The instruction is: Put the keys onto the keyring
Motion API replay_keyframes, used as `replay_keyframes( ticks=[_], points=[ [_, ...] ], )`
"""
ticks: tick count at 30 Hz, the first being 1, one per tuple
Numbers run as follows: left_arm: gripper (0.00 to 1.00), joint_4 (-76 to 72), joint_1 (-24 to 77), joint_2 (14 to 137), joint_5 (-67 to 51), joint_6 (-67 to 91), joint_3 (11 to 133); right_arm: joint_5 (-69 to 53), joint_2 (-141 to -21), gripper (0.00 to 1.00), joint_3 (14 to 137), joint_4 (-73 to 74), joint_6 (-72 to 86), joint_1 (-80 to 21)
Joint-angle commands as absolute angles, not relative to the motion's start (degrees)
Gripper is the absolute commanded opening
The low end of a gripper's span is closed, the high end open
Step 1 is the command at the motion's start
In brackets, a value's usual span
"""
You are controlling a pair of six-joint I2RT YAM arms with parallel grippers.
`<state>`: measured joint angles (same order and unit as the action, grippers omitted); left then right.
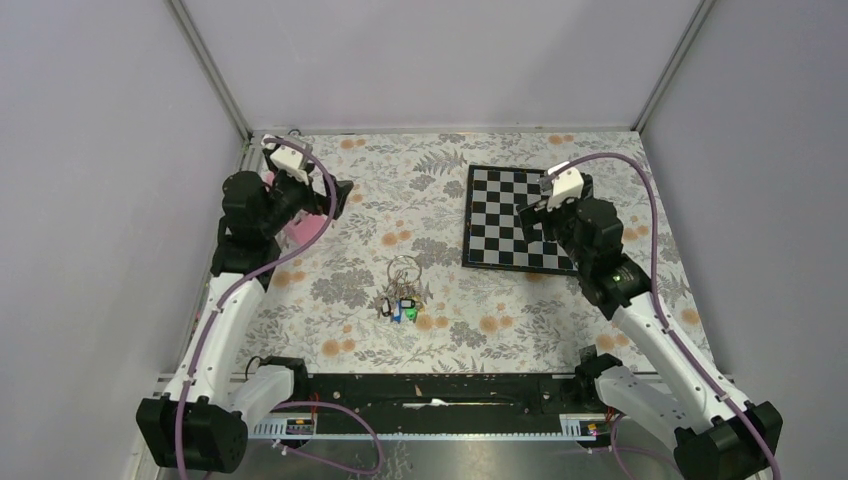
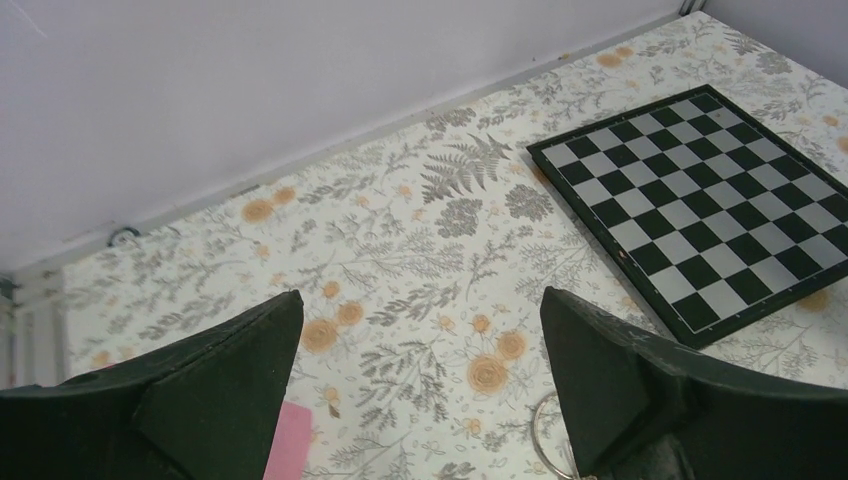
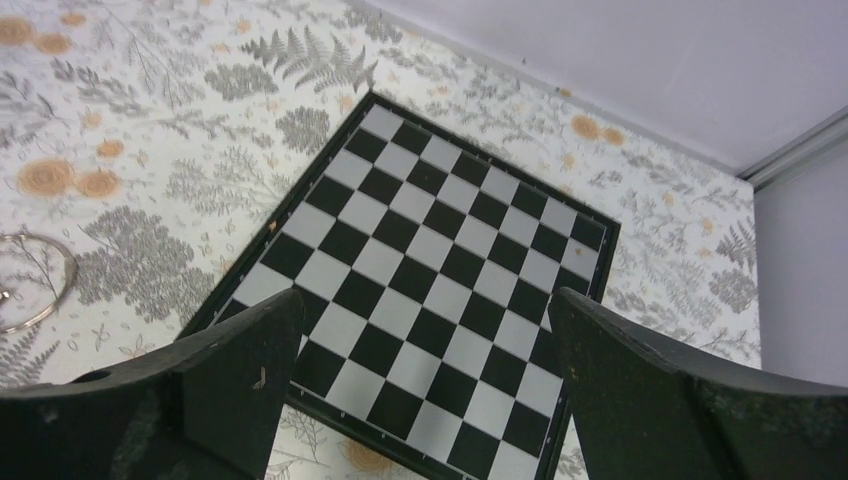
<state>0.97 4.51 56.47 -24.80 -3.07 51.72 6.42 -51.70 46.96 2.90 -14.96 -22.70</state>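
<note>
One flowered tabletop (image 1: pixel 450 180) carries everything here, and nothing on it has been picked up yet, so the step in hand looks like the first reach.

The left arm (image 1: pixel 225 310) is raised over the far left, the right arm (image 1: pixel 650 325) over the far right. Both sets of jaws stand wide apart with nothing between them. Under the right arm lies a chessboard (image 1: pixel 495 235). A pink thing (image 1: pixel 300 232) shows behind the left arm (neither belongs to the job).

The keyring (image 1: pixel 403 290) lies near the middle of the tabletop, between the two arms and well apart from both. Its wire loops are on the far side and its coloured tags are bunched on the near side. Each wrist camera catches only the edge of one loop at its frame border. The keys cannot be told from the tags in the overhead view; they are too small.

To do this well, I would bring one arm down over the bunch first and let its wrist camera sort plain silver and black-headed keys from the green, yellow and blue tags. Take a key by its head, leaving the hole free. Let the other jaws pin a single loop rather than the whole tangle, since thin wire will likely slide on the cloth if pushed sideways.
</note>
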Motion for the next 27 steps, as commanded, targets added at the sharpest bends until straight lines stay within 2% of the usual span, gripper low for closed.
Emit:
replay_keyframes(
  ticks=[1, 6, 10, 17, 27],
  points=[
    [0.99, 3.8, 4.31, 55.14, -23.63, -7.95, 56.83, 5.85, -49.29, 1.0, 41.29, -5.79, -14.1, -22.33],
    [0.99, -2.0, 4.52, 54.76, -18.45, -0.99, 53.27, 6.94, -48.31, 1.0, 39.16, -6.95, -11.75, -22.24],
    [0.99, -7.53, 4.66, 54.91, -19.88, 2.52, 49.06, 8.1, -48.77, 1.0, 41.35, -4.95, -8.69, -22.25],
    [0.99, -7.9, 5.0, 55.13, -24.3, 2.94, 47.8, 9.72, -47.83, 1.0, 42.04, -4.04, -8.63, -20.96],
    [0.99, -6.5, 5.01, 53.56, -24.49, 2.99, 47.73, 7.49, -47.99, 1.0, 41.59, -3.81, -9.31, -20.38]
  ],
)
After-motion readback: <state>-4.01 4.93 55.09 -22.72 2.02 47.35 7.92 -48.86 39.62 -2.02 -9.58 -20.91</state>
